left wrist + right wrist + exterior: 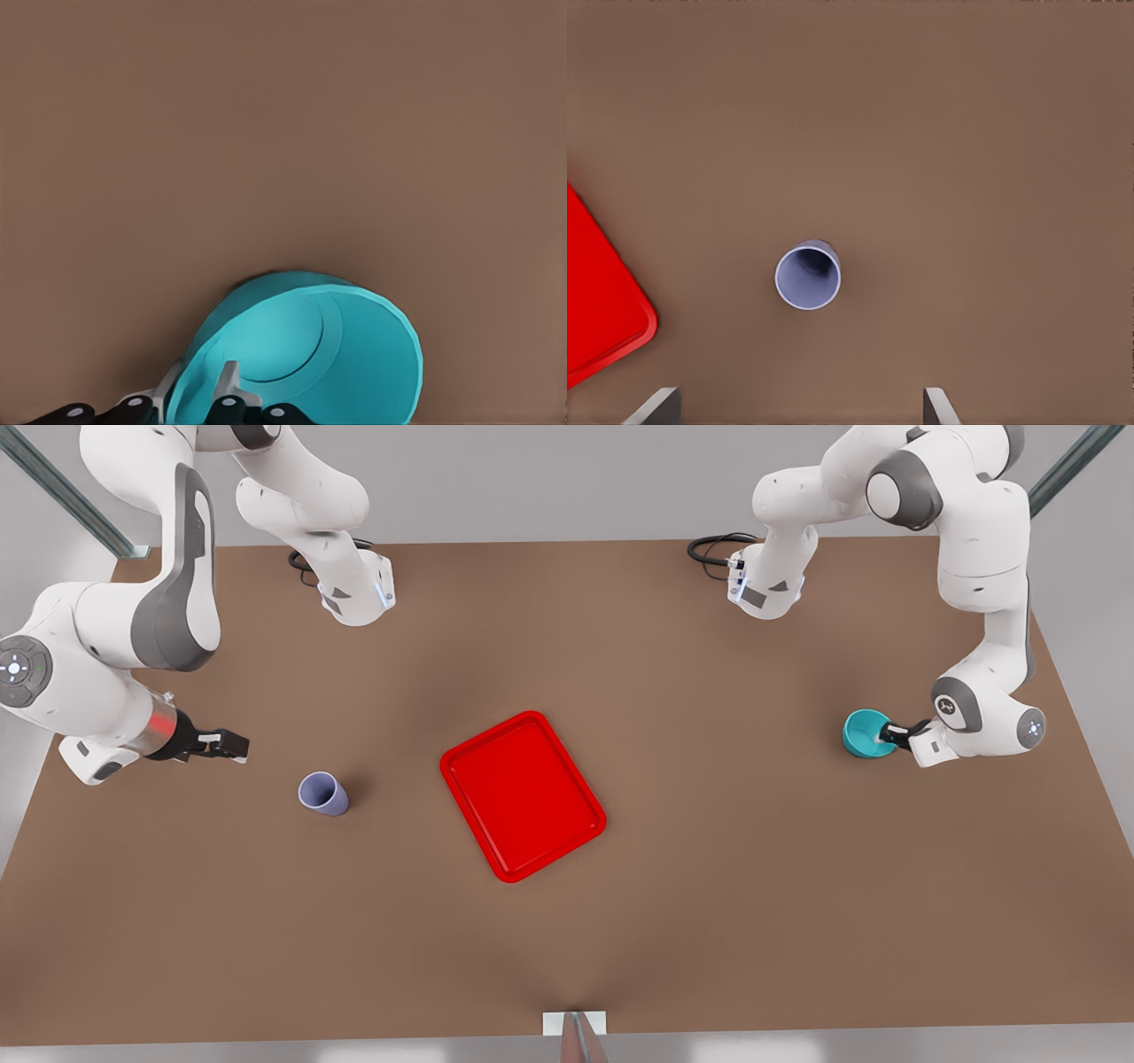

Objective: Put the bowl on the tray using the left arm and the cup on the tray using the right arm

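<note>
Left gripper (889, 734) pinches the small teal bowl's (865, 732) rim at frame right; lift level toward the central flat red tray (523, 795). Right gripper (232, 745), fingers spread, waits near the lavender cup (322, 793), lower left.

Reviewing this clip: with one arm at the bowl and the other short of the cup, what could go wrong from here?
1. The left gripper pinches only the bowl's rim, one finger inside and one outside; the bowl could tilt or slip on the way to the tray.
2. The right gripper is open, apart from the upright cup; a poorly centred approach might knock it over.
3. Both arms head for the same tray and might crowd each other.
</note>
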Tool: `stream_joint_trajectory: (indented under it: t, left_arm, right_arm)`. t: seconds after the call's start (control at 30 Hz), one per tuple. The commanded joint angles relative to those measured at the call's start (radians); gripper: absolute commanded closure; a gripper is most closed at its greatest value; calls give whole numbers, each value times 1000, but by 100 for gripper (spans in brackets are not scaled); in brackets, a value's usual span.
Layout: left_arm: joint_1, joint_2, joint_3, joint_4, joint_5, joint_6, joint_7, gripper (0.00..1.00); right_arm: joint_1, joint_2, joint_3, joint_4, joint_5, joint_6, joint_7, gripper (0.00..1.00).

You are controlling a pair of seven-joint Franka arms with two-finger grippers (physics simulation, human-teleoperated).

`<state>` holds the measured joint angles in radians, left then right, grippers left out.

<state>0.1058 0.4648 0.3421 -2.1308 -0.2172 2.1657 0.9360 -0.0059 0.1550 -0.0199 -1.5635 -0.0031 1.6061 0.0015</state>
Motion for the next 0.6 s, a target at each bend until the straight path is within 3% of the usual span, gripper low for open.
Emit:
stream_joint_trajectory:
  t: [0.0, 0.33, 0.37, 0.5, 0.57]
  left_arm:
    - [0, 0, 0, -1, -7, -1, 0, 79]
    - [-14, -40, -2, 14, -50, -55, -97, 79]
    - [-67, -71, -3, 46, -57, -136, -218, 79]
    - [-406, -81, -26, 164, -202, -119, -512, 79]
    - [-448, -41, -161, 268, -205, -124, -772, 79]
  right_arm:
    - [0, 0, 0, 0, 0, 0, 0, 0]
    - [0, 1, 0, 0, 2, 0, 0, 0]
    - [0, 1, 0, 0, 2, 0, 0, 0]
    - [0, 1, 0, 0, 2, 0, 0, 0]
    - [0, 1, 0, 0, 2, 0, 0, 0]
